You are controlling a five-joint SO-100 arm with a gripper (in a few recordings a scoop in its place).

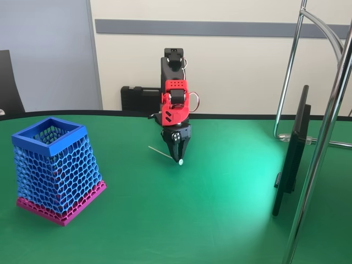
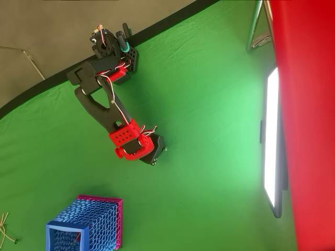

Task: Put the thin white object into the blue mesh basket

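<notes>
Arm bent over, gripper (image 1: pixel 179 154) pointing down, pinching one thin white object (image 1: pixel 164 154) near the table; one blue mesh basket (image 1: pixel 55 171) at left.

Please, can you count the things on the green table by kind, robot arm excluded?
Basket, blue mesh: 1
Thin white stick, at the gripper: 1
Flat panel standing on edge: 1
Bundle of thin tan strands: 1
Total: at least 4

In the fixed view, the mesh basket (image 1: pixel 56 169) stands on the bench (image 1: pixel 192 220), well left of the claw (image 1: pixel 179 155); a monitor (image 1: pixel 291 151) stands right.
</notes>
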